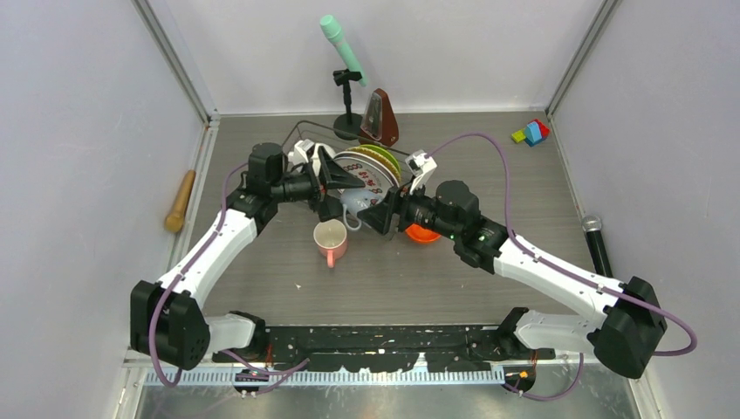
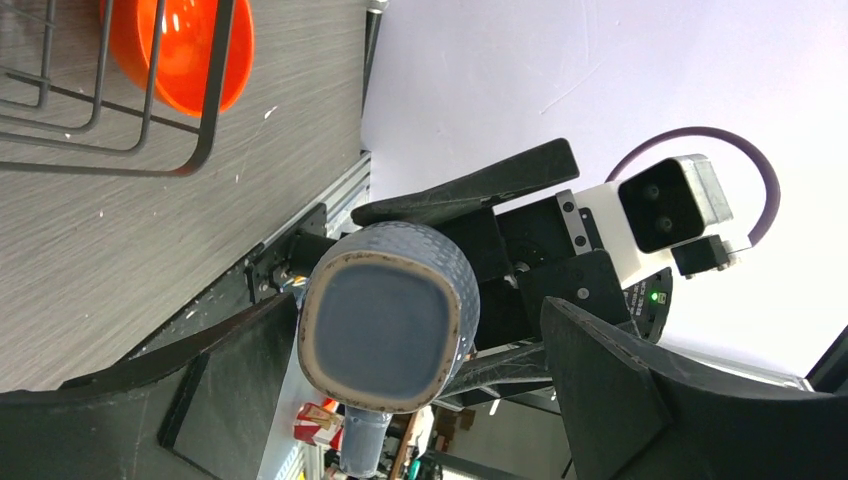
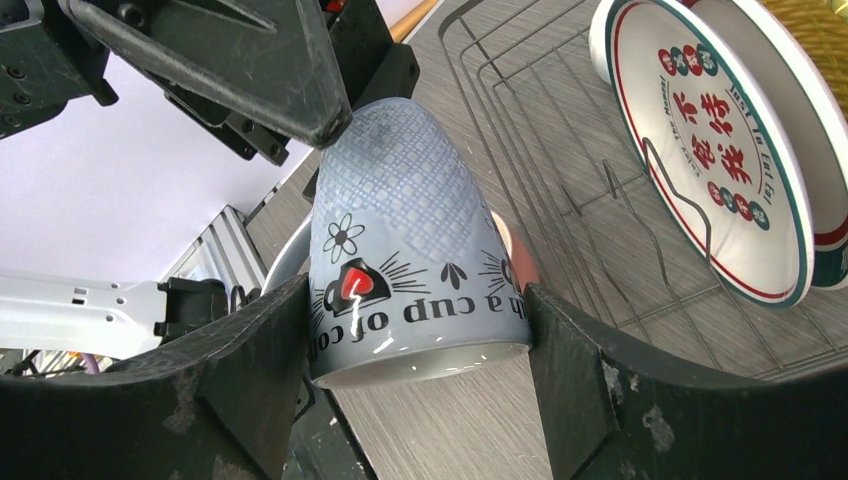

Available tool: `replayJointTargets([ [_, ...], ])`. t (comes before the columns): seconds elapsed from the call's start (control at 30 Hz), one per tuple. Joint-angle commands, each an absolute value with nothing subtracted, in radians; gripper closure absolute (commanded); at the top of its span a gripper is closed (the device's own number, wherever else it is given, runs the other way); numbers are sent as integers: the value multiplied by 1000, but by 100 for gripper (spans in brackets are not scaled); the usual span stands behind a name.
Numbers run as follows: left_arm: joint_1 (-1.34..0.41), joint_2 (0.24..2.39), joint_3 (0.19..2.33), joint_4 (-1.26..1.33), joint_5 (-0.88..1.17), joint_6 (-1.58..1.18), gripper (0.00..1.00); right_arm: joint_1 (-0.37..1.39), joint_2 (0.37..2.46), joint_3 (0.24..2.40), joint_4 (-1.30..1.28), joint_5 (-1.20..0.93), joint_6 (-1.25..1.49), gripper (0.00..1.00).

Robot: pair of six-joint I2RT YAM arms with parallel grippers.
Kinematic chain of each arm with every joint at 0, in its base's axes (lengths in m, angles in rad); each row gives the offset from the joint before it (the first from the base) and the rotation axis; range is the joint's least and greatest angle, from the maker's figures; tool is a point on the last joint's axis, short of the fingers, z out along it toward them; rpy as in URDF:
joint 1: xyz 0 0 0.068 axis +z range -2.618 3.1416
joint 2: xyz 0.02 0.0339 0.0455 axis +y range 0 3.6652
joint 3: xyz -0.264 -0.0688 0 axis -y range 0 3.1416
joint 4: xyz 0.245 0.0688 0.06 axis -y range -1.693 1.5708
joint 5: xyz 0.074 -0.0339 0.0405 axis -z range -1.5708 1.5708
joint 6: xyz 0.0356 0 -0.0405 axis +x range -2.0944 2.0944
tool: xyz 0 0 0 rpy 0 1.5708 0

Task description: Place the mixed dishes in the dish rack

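The small grey-blue mug (image 3: 400,230) hangs on its side above the table, and my right gripper (image 3: 415,290) is shut on it near the rim. Its base (image 2: 385,325) faces my left gripper (image 2: 420,305), which is open around it with a wide gap on one side. In the top view both grippers meet at the mug (image 1: 356,209), just in front of the dish rack (image 1: 301,124). The white teal-rimmed plate (image 3: 720,150) and the lime-green plate (image 1: 391,157) stand in the rack. The pink mug (image 1: 331,240) and the orange-red bowl (image 1: 422,233) sit on the table.
A teal microphone on a stand (image 1: 345,52) and a brown wedge-shaped object (image 1: 380,120) stand behind the rack. Coloured blocks (image 1: 531,132) lie at the back right, a black microphone (image 1: 597,244) along the right wall and a wooden handle (image 1: 181,199) along the left.
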State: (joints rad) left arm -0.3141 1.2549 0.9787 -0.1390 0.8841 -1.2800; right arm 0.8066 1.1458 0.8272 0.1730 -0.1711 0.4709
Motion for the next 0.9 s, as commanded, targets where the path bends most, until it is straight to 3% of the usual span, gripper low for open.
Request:
replayJointTargets([
  [0.0,-317,1215,961,-76,935,-1306,5,804,1145,898,324,-169,447,90],
  [0.33,-319,1212,939,-38,952,-1315,28,803,1185,916,364,-223,454,90],
  [0.43,-319,1219,934,-6,962,-1335,40,802,1187,915,359,-238,461,90],
  [0.53,-319,1224,936,40,959,-1334,61,803,1183,908,362,-247,463,88],
  [0.73,-314,1209,948,16,917,-1274,100,802,1174,912,293,-221,452,48],
  [0.77,-310,1207,956,-9,904,-1247,100,801,1168,907,289,-214,449,37],
  [0.87,-292,1204,991,-109,868,-1170,100,799,1152,901,263,-203,449,16],
])
